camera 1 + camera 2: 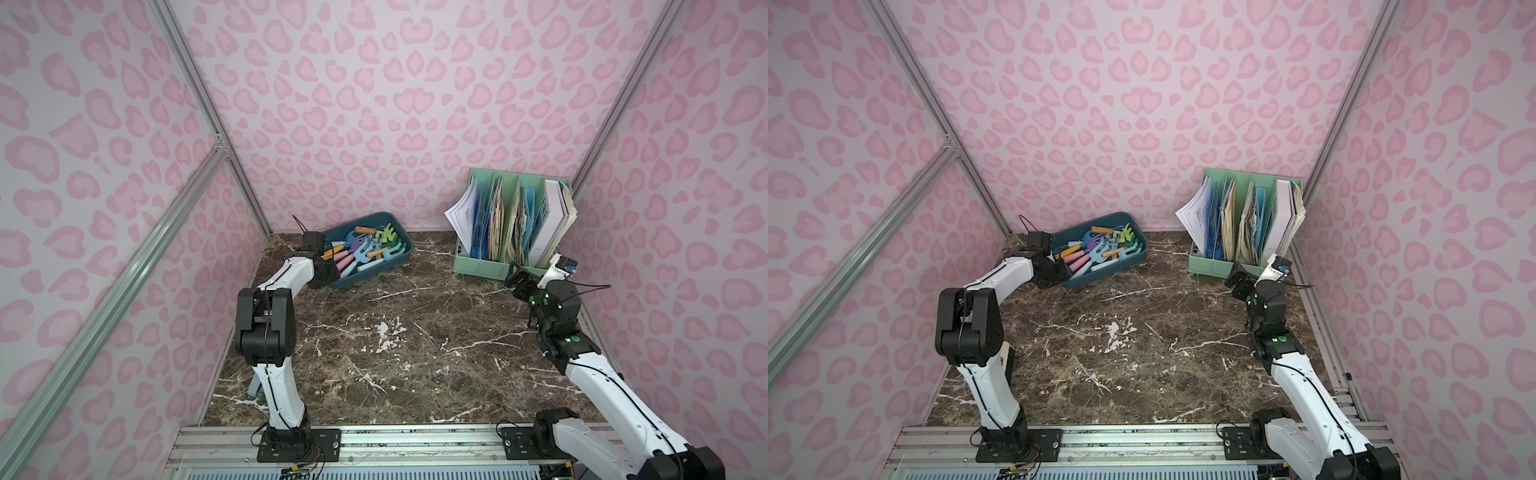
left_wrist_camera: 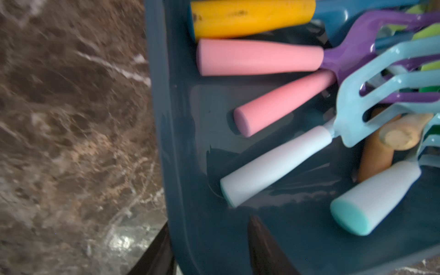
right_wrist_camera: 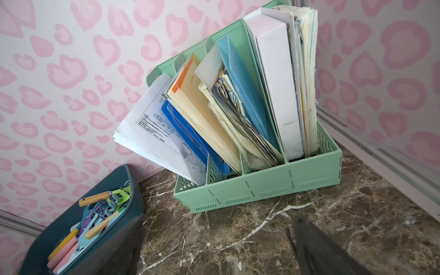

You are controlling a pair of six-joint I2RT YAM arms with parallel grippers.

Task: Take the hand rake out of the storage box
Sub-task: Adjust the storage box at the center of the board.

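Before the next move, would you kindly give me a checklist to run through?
1. The left gripper straddles the storage box wall: ok.
2. The left gripper clamped on that wall: not ok; the inner finger stands clear.
3. The right gripper open, empty: ok.
4. The right gripper near the box: not ok; it hangs by the file organizer.
5. The light blue rake on top, handle free: ok.
6. Box flat on the table: ok.

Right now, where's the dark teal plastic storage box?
Storage box: far-left on the marble table by the back wall in both top views; left gripper at its rim.
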